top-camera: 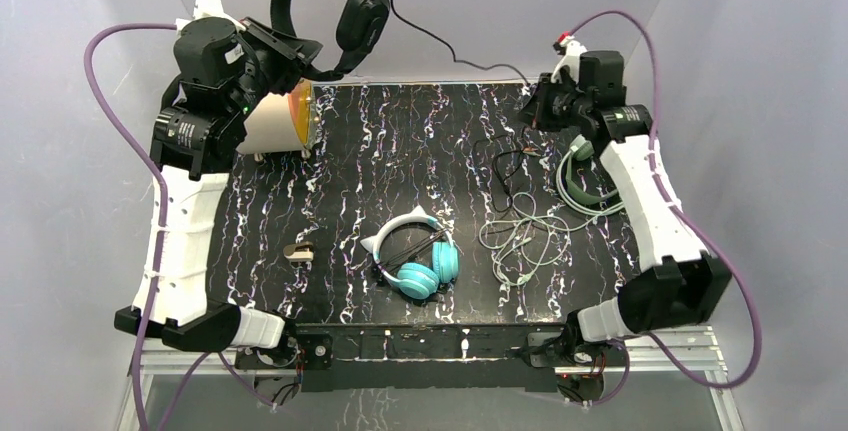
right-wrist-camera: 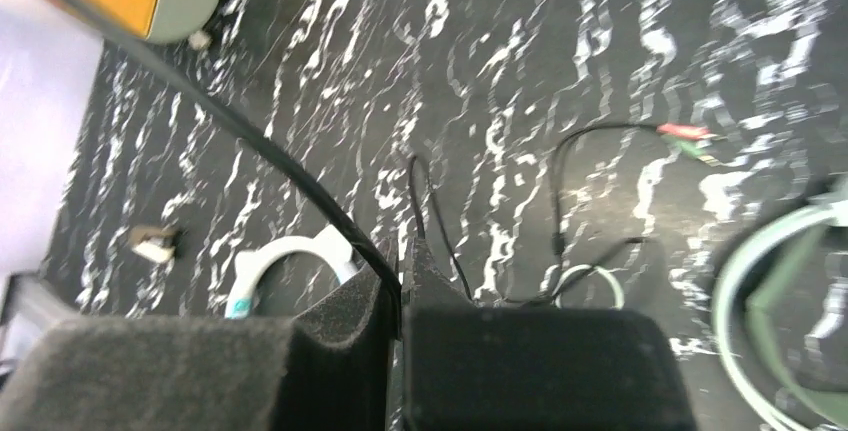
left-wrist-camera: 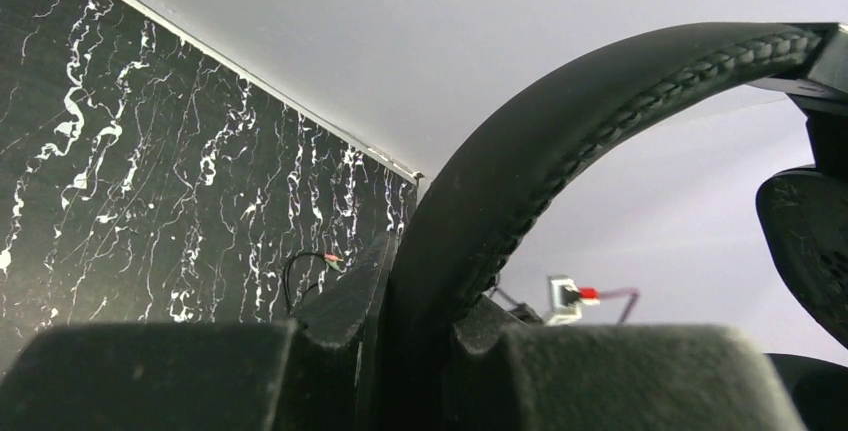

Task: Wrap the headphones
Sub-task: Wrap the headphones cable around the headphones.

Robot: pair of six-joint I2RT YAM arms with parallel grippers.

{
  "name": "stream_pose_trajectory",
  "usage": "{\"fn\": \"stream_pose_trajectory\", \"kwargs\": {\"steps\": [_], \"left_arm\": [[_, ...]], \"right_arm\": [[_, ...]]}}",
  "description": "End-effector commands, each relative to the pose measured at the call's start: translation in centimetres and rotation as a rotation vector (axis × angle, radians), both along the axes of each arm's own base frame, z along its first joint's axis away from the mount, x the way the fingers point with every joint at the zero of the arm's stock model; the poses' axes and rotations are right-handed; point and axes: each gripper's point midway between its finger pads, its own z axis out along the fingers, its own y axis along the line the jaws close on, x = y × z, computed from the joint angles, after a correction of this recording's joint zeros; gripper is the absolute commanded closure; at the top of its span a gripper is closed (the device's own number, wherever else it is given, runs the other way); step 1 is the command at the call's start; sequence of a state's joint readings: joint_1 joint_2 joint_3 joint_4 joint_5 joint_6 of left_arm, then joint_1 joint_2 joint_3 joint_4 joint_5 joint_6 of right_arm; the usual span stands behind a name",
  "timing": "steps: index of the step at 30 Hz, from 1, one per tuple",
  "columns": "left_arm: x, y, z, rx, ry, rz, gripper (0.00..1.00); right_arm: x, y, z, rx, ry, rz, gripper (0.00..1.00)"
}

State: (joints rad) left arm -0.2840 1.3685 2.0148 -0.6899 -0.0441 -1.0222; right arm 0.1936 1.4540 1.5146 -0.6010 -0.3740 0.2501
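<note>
**A:** What is taking up most of the view?

**B:** The bench point(top-camera: 400, 151), black with white veining, is filling the whole middle. Both arms are reaching toward its far edge.

**A:** And the largest headset?

**B:** The black headset point(top-camera: 352, 13) is hanging in the air above the far left corner, off the bench altogether. The left hand point(top-camera: 288, 49) is clenching its padded band. In the left wrist view that band is rising straight out from between the fingers point(left-wrist-camera: 340, 311).

**A:** What is the right hand doing?

**B:** The right hand point(top-camera: 540, 103) is hovering at the far right corner, pinching the black cord point(top-camera: 450, 53) that is running down from the raised headset. In the right wrist view the cord is passing into the narrow slit between the closed pads.

**A:** Where are the other two lying?

**B:** The sage-green headset point(top-camera: 582, 179) is lying on the right side of the bench, partly under the right arm. Its light cable point(top-camera: 520, 241) is sprawling in loose loops toward the middle. The teal headset point(top-camera: 428, 269), with its white cat-ear band, is lying near the front edge at the centre, well apart from both hands.

**A:** Anything smaller?

**B:** An orange-faced drum point(top-camera: 288, 116) is sitting at the far left, just beside the left arm. A small tan piece point(top-camera: 298, 251) is sitting left of the teal headset. Red and green plugs point(right-wrist-camera: 690, 134) on a thin black lead are resting on the bench near the sage-green headset.
</note>
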Motion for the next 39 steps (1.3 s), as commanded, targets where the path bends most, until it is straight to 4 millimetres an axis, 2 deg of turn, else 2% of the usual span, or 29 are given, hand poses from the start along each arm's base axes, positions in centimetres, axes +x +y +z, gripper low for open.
{"fn": "stream_pose_trajectory", "kwargs": {"steps": [1, 2, 3, 5, 6, 8, 9, 10, 13, 15, 17, 20, 23, 25, 27, 28, 30, 32, 33, 36, 37, 39], "left_arm": [[-1.0, 0.3, 2.7, -0.011, -0.088, -0.007, 1.0], [-0.9, 0.5, 2.6, -0.003, -0.087, 0.001, 1.0], [-0.9, 0.6, 2.4, 0.004, -0.084, 0.008, 1.0], [-0.7, 0.7, 1.9, 0.014, -0.078, 0.011, 1.0], [-0.6, 0.6, 1.6, 0.018, -0.07, 0.008, 1.0], [-0.5, 0.5, 0.9, 0.032, -0.047, 0.004, 1.0], [-0.5, 0.5, 0.6, 0.036, -0.041, 0.001, 1.0], [-0.4, 0.2, 0.3, 0.037, -0.038, -0.012, 1.0], [0.3, -0.7, -1.1, 0.044, 0.002, -0.056, 1.0], [0.5, -2.0, -1.8, 0.033, 0.02, -0.118, 1.0], [0.4, -2.8, -2.1, 0.013, 0.029, -0.158, 1.0], [0.4, -3.1, -2.2, -0.002, 0.035, -0.178, 1.0], [0.3, -3.7, -2.3, -0.027, 0.039, -0.201, 1.0], [0.4, -4.3, -2.5, -0.045, 0.045, -0.229, 1.0], [0.4, -4.8, -2.8, -0.059, 0.054, -0.255, 1.0], [0.5, -5.1, -3.0, -0.064, 0.063, -0.269, 1.0], [0.7, -5.6, -3.7, -0.076, 0.083, -0.292, 1.0], [0.8, -5.8, -4.3, -0.085, 0.093, -0.302, 1.0], [0.8, -5.8, -4.5, -0.088, 0.098, -0.302, 1.0], [1.0, -5.9, -5.3, -0.097, 0.112, -0.301, 1.0], [1.0, -6.1, -5.2, -0.102, 0.112, -0.305, 1.0], [1.0, -6.4, -5.3, -0.117, 0.116, -0.323, 1.0]], "right_arm": [[0.4, -2.4, 6.3, -0.08, -0.245, -0.107, 1.0], [-0.4, -1.1, 7.1, -0.023, -0.257, -0.032, 1.0], [-1.9, 0.9, 8.5, 0.08, -0.28, 0.103, 0.98], [-5.8, 4.6, 11.3, 0.262, -0.334, 0.385, 0.97], [-5.2, 4.3, 10.6, 0.17, -0.311, 0.286, 1.0], [-3.4, 1.4, 8.7, -0.214, -0.357, -0.039, 1.0], [-3.1, 0.5, 8.3, -0.281, -0.383, -0.068, 1.0], [-3.1, 0.5, 7.9, -0.284, -0.385, -0.033, 1.0], [-4.2, 3.2, 5.7, -0.193, -0.351, 0.147, 0.98], [-3.7, 3.6, 3.4, -0.181, -0.32, 0.147, 0.94], [-2.4, 2.9, 0.9, -0.196, -0.275, 0.098, 0.91], [-0.7, 0.5, -2.9, -0.221, -0.154, 0.002, 0.9], [0.0, -1.8, -6.4, -0.303, -0.083, -0.083, 0.88], [-0.1, -1.8, -7.6, -0.32, -0.072, -0.055, 0.69], [-0.9, -0.2, -7.2, -0.282, -0.097, 0.06, 0.4], [-1.2, 0.7, -6.6, -0.253, -0.123, 0.113, 0.29], [-2.2, 2.4, -5.0, -0.196, -0.197, 0.229, 0.16], [-3.9, 4.6, -2.5, -0.107, -0.31, 0.376, 0.06], [-5.1, 5.9, -0.8, -0.049, -0.378, 0.458, 0.02], [-8.6, 8.9, 3.3, 0.084, -0.565, 0.63, 0.01], [-9.2, 10.0, 4.4, 0.105, -0.619, 0.665, 0.01], [-9.8, 11.6, 5.3, 0.114, -0.665, 0.695, 0.02]]}}
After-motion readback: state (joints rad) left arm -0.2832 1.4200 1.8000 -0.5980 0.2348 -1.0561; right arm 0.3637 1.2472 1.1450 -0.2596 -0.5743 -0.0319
